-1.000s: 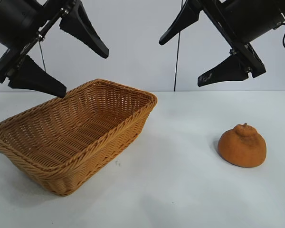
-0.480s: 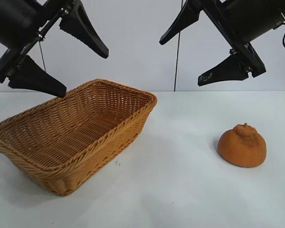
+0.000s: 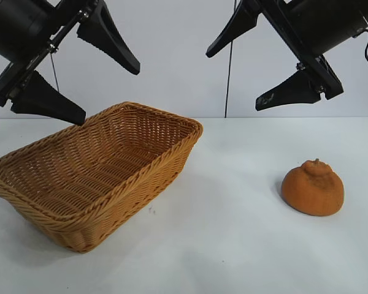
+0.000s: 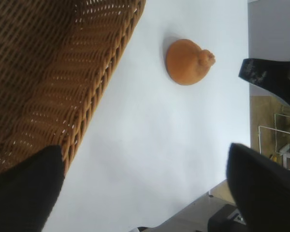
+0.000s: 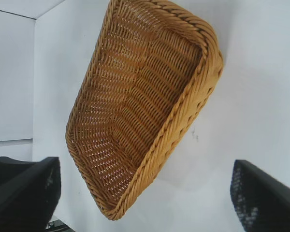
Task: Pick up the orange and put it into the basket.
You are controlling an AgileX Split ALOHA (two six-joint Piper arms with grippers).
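The orange [image 3: 313, 188], dull orange-brown with a stem bump on top, sits on the white table at the right; it also shows in the left wrist view [image 4: 188, 62]. The tan wicker basket [image 3: 67, 215] stands empty at the left and shows in the right wrist view [image 5: 183, 121] and the left wrist view [image 4: 94, 96]. My left gripper [image 3: 109, 90] hangs open and empty high above the basket's far side. My right gripper [image 3: 233, 76] hangs open and empty high above the table, up and to the left of the orange.
The white table [image 3: 233, 245] runs from the basket to the orange. A thin dark cable [image 3: 229, 67] hangs down the pale back wall between the two arms.
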